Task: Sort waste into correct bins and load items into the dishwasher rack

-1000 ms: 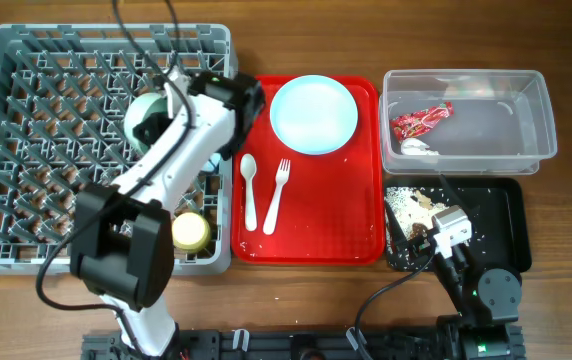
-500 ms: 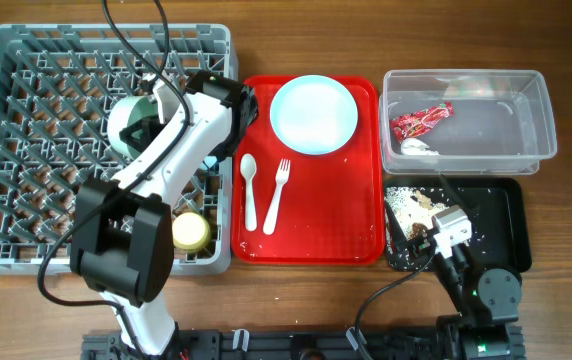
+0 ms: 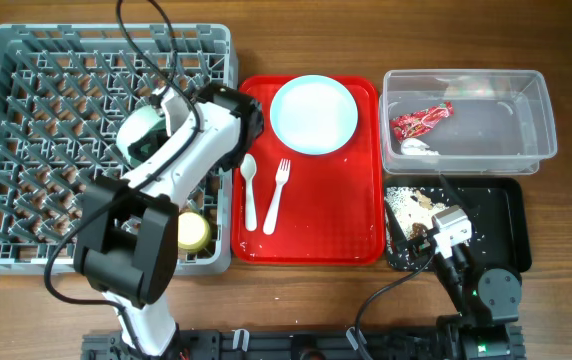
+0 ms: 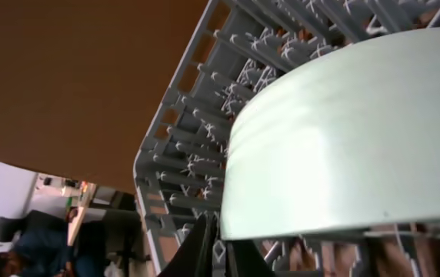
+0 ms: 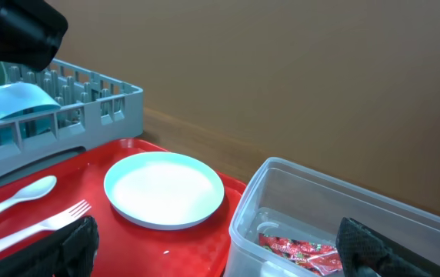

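My left gripper (image 3: 166, 112) reaches over the grey dishwasher rack (image 3: 26, 60) and is shut on the rim of the mint green bowl (image 3: 142, 130). The bowl is tilted over the pegs and fills the left wrist view (image 4: 358, 131), with my fingers (image 4: 208, 250) at its edge. The yellow cup (image 3: 192, 232) sits in the rack's front right corner. The pale blue plate (image 3: 313, 115), white spoon (image 3: 249, 190) and fork (image 3: 277, 195) lie on the red tray. My right gripper (image 5: 224, 258) is open and empty over the black tray (image 3: 501, 215). The pale blue bowl is at the rack's right side.
The clear tub (image 3: 526, 110) at back right holds the red wrapper (image 3: 421, 120) and the white paper scrap (image 3: 418, 147). Food bits (image 3: 408, 203) lie in the black tray's left part. The red serving tray (image 3: 336, 220) lies between the rack and the bins.
My left arm has shifted the mint green bowl a little toward the front over the rack. The right arm has not moved.
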You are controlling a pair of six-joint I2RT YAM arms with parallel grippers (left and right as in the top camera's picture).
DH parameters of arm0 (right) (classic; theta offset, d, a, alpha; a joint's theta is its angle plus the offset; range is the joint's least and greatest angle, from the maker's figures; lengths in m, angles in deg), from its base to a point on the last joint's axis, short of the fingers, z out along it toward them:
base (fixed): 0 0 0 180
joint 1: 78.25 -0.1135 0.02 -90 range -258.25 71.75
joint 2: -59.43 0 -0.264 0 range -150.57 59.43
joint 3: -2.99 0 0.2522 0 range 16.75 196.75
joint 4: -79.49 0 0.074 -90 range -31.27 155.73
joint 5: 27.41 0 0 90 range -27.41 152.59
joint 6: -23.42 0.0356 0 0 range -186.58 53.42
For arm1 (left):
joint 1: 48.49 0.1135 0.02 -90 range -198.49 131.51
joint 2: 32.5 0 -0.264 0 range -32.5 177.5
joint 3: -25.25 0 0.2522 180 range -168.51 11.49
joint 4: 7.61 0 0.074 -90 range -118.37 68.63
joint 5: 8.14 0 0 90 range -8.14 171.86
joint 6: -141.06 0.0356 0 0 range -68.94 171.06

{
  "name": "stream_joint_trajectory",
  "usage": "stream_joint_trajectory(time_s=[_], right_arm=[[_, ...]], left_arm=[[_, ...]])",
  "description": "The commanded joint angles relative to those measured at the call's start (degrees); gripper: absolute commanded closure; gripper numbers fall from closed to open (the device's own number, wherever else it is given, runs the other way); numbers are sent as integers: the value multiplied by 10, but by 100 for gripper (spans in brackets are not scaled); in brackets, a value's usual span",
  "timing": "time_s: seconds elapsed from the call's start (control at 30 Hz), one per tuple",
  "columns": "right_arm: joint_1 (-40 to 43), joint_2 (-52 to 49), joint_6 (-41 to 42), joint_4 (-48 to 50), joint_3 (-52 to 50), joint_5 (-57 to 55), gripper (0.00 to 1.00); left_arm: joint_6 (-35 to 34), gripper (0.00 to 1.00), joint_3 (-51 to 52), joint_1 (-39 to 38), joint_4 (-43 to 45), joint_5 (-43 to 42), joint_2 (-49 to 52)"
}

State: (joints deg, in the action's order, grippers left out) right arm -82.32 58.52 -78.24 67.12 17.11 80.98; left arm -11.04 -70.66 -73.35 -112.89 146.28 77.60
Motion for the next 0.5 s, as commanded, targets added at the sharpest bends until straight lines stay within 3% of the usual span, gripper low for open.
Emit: stream_joint_trajectory(time_s=[0.0, 0.13, 0.2, 0.3, 0.47], right_arm=[[2, -1, -4, 3, -1, 9, 0], [2, -1, -3, 3, -1, 9, 0], [2, -1, -4, 3, -1, 9, 0], [2, -1, -3, 3, -1, 9, 0], [2, -1, -3, 3, -1, 9, 0]], left_arm=[[-53, 77, 3, 0, -33, -12, -6], [-64, 34, -3, 0, -45, -35, -37], [-63, 26, -25, 0, -51, -56, -61], [-63, 5, -65, 0, -49, -91, -104], [-56, 0, -90, 0, -12, -176, -178]])
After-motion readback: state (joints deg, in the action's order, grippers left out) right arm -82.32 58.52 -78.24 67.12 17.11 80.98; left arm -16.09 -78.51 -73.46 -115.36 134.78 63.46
